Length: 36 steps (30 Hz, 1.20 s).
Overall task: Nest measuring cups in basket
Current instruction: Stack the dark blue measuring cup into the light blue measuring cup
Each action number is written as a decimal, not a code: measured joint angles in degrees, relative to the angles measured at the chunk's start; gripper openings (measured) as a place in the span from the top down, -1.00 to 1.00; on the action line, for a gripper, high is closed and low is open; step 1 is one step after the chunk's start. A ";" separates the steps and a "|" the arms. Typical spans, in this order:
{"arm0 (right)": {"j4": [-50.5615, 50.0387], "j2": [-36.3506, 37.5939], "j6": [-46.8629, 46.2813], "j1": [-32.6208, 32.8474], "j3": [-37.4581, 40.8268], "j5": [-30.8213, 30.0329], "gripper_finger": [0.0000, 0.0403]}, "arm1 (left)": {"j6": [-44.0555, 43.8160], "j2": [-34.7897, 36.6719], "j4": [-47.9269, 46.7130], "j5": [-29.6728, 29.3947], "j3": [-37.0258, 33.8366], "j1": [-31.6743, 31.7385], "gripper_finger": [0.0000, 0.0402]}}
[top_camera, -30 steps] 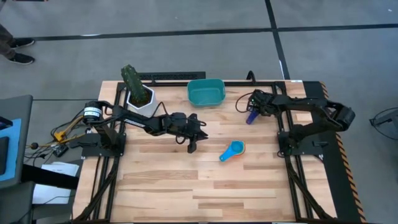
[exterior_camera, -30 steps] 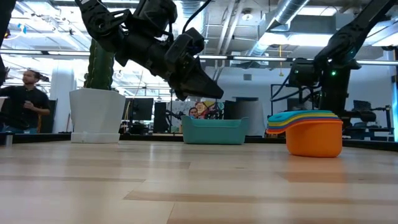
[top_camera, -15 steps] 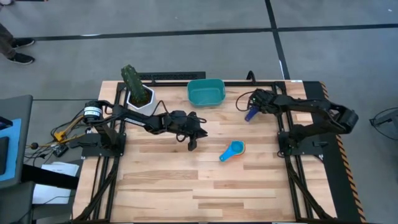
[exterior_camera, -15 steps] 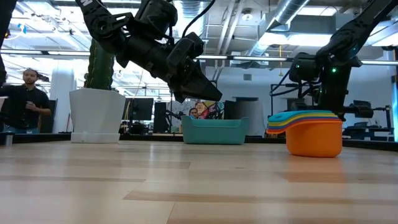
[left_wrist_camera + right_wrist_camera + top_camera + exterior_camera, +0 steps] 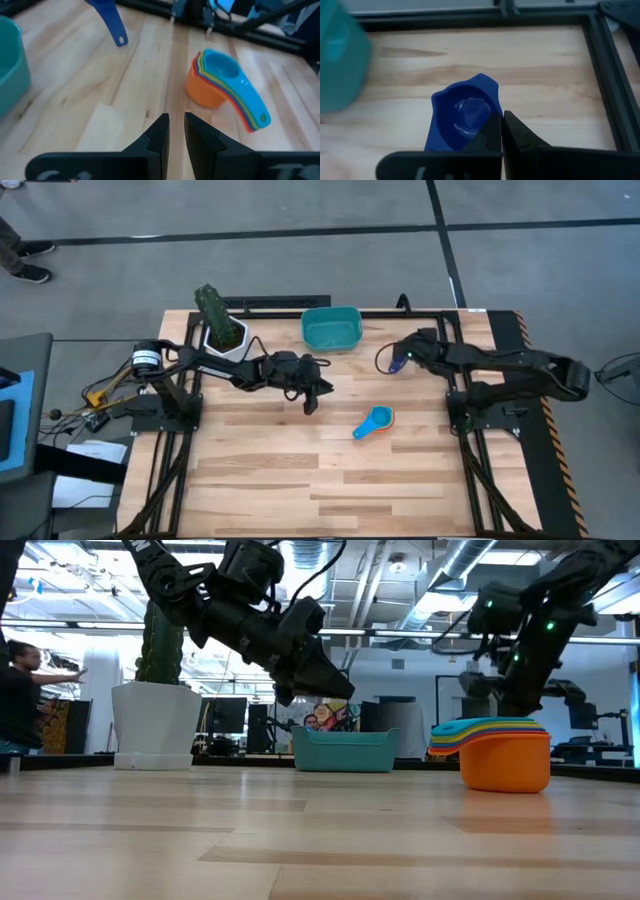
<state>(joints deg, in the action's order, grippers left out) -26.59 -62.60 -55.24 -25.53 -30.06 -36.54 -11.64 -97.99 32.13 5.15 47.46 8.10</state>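
Measuring cups in a nested stack (image 5: 374,421), right of table centre; teal basket (image 5: 331,327) at the far edge.
Low view: stack's (image 5: 492,750) orange cup lowest. Left wrist view: left gripper (image 5: 173,131), fingers nearly together, hovers near it. Right wrist view: right gripper (image 5: 500,128) clamps a dark blue cup (image 5: 462,115) beside the basket.

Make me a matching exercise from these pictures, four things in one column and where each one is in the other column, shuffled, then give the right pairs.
Things:
1. dark blue cup
2. stack of nested cups
3. basket
4. white pot

Places:
A. far edge of the table, middle
B. far left corner, holding a plant
C. in the right gripper, near the basket
D. loose on the table, right of centre

Pairs: 1-C, 2-D, 3-A, 4-B
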 joint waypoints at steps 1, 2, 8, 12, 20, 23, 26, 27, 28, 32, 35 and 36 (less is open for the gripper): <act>0.00 0.77 0.00 1.17 0.00 -0.67 0.97 | 0.00 0.35 0.21 -0.06 0.00 -0.02 0.77; 0.02 1.55 -0.02 2.34 0.00 -1.23 0.98 | 0.00 0.68 0.29 -0.22 0.02 -0.02 0.77; -0.32 5.51 -0.20 8.65 0.00 -3.67 0.98 | 0.50 1.37 4.53 -0.55 0.05 -0.21 0.77; -0.40 7.66 -0.82 13.22 0.00 -5.93 0.98 | 2.30 1.37 5.59 -2.54 0.64 -1.00 0.77; 0.02 10.23 -1.88 21.46 0.00 -9.96 0.98 | 7.10 1.37 5.60 -9.16 2.49 -2.42 0.61; 0.93 10.26 -2.18 24.07 0.00 -11.12 0.98 | 7.20 1.37 6.25 -10.55 3.07 -2.41 0.54; 3.26 10.26 -2.75 26.52 0.00 -11.96 0.98 | 6.63 1.37 6.43 -10.54 3.85 -2.42 0.51; 3.86 10.26 -2.75 27.39 0.00 -12.47 0.98 | 6.75 1.37 6.37 -10.54 4.04 -2.43 0.50; 4.52 10.24 -2.74 28.33 0.00 -13.17 0.98 | 7.06 1.37 6.39 -10.54 4.22 -2.43 0.50; 7.85 10.24 -2.67 31.98 0.00 -15.04 0.98 | 7.56 1.37 6.39 -10.54 4.81 -2.49 0.50; 12.13 10.09 -0.08 34.47 -0.03 -15.92 0.98 | 7.63 1.37 6.37 -10.26 5.26 -2.49 0.50; 13.77 9.94 1.04 35.28 -0.04 -16.43 0.98 | 7.99 1.37 6.37 -10.11 5.34 -2.49 0.50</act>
<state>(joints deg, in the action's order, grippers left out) -12.82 -52.66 -54.20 9.75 -30.11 -52.97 -3.65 -96.62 38.50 -4.97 52.80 5.61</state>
